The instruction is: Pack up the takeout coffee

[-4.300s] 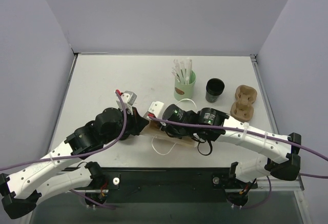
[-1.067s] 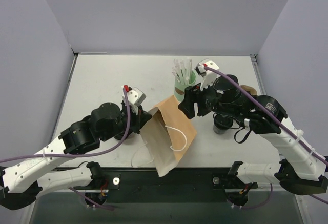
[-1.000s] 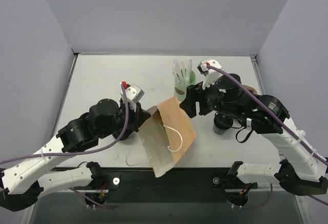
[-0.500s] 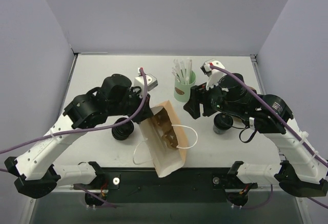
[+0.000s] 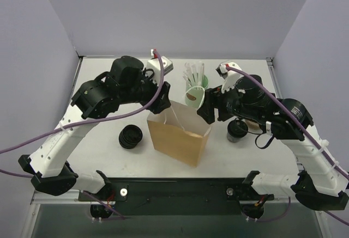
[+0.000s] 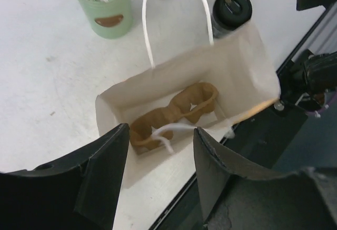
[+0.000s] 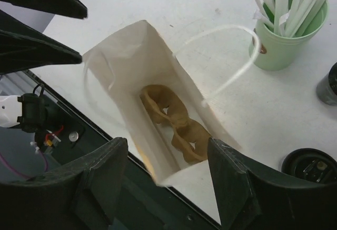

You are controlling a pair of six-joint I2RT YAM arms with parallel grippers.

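The paper bag (image 5: pixel 177 140) stands open on the bench (image 5: pixel 109 85) with one cardboard carrier (image 6: pixel 174 111) inside. The one takeout coffee (image 6: pixel 231 10) sits unpacked on the bench near the bag's right end. The left gripper (image 6: pixel 160 130) and right gripper (image 7: pixel 167 141) hover wide and empty above the bag. Also out are one straw cup (image 5: pixel 195 93) and one lid stack (image 5: pixel 131 136).

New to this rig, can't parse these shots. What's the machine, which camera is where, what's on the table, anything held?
Two robot arms sit at the near edge of the table. One picture looks down from above and behind them; the other two come from a camera on each wrist. An open brown paper bag stands between them, a cup carrier inside. Around it: the lidded black coffee cup, a green cup of straws, a stack of black lids. The left pincer and right pincer are open, empty.
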